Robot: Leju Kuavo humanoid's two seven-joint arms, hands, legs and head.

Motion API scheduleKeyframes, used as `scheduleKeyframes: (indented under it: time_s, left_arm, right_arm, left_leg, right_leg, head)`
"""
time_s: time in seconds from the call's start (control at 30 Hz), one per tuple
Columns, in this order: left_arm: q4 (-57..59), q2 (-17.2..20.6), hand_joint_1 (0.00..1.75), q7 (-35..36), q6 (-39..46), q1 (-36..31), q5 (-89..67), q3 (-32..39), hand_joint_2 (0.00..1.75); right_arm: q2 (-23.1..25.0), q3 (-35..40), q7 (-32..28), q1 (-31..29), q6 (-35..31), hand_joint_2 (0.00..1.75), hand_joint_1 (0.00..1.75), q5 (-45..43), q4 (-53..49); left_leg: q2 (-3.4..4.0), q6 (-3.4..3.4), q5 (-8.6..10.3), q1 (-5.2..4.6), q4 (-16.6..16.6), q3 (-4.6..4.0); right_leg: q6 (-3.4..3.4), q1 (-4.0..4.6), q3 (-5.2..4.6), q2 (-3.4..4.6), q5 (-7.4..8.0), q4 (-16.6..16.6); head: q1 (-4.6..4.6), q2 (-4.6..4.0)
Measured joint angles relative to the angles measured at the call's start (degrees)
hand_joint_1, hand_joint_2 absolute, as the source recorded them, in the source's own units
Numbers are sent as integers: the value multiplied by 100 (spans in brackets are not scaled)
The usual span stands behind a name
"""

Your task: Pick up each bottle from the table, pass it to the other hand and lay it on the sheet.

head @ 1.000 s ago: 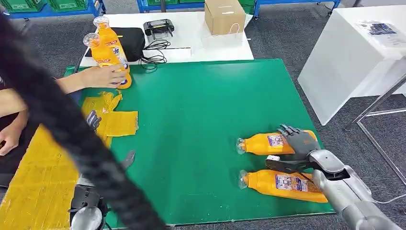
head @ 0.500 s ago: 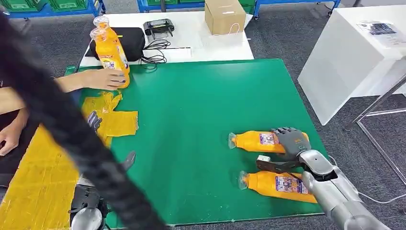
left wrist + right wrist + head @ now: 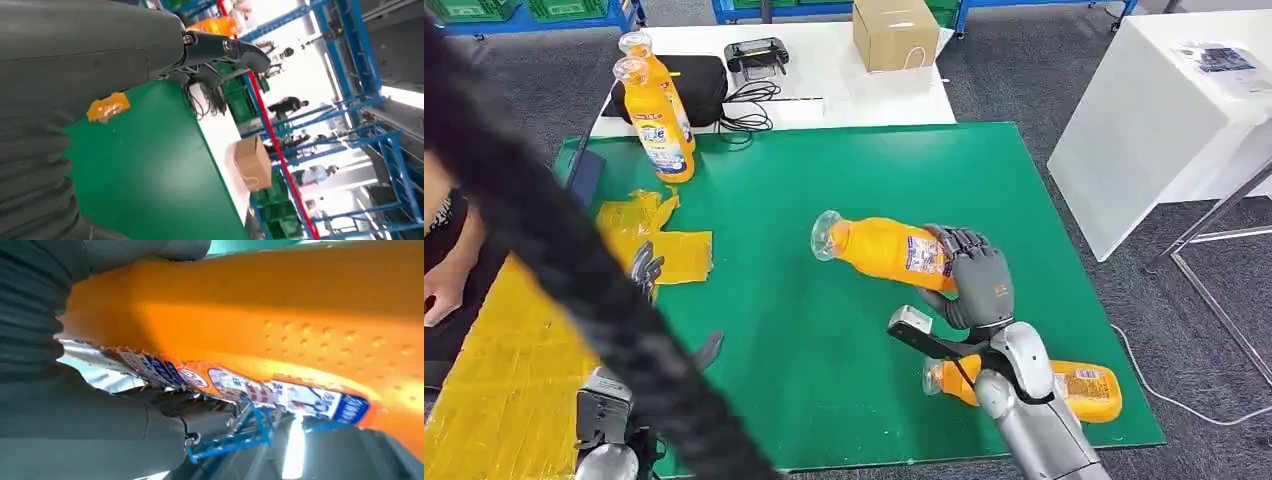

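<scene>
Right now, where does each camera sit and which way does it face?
Head view: high on the body, facing down at the green table; shows both arms, the right hand gripping a bottle.
Left wrist view: behind the left hand, facing along the table toward blue racks.
Right wrist view: behind the right hand, against the bottle.
Shared: bottle, table.

Grey carpeted floor surrounds the green tabletop; a white rectangular table carries a brown cardboard box; blue metal shelving stands behind.
</scene>
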Motion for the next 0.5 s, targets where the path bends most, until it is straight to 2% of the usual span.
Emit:
scheduleKeyframes:
  time_s: [0.13,0.3,0.33,0.4,0.5]
  left_arm:
    - [2,0,0,151,-754,2,656,-18,175]
    - [59,4,0,321,-1358,-84,1142,-65,175]
    - [70,7,0,330,-1414,-106,1189,-83,175]
    - [118,7,0,387,-1549,-177,1330,-142,175]
    - [203,7,0,474,-1943,-307,1815,-219,175]
  right_arm:
    - [400,-149,-623,156,162,175,171,-1143,-319]
    - [843,-79,-799,240,607,175,173,-1719,-365]
    - [907,-39,-817,239,680,175,164,-1796,-354]
    - [1044,94,-869,229,978,175,161,-2050,-297]
    - [1198,401,-1001,158,1693,175,166,-2485,-106]
  left_leg:
    - [6,1,-1,-5,0,-3]
    - [7,0,1,-6,1,-3]
    - [7,0,1,-6,1,-3]
    - [8,-1,2,-5,1,-4]
    - [9,-4,4,-3,0,-4]
  right_leg:
    - [3,-10,-5,1,3,0]
    - [2,-9,-8,1,4,0]
    - [2,-8,-8,1,5,0]
    - [2,-6,-8,1,5,0]
    - [1,-2,-8,1,5,1]
  head:
    - [0,0]
    - [0,0]
    - [0,0]
    - [0,0]
    - [0,0]
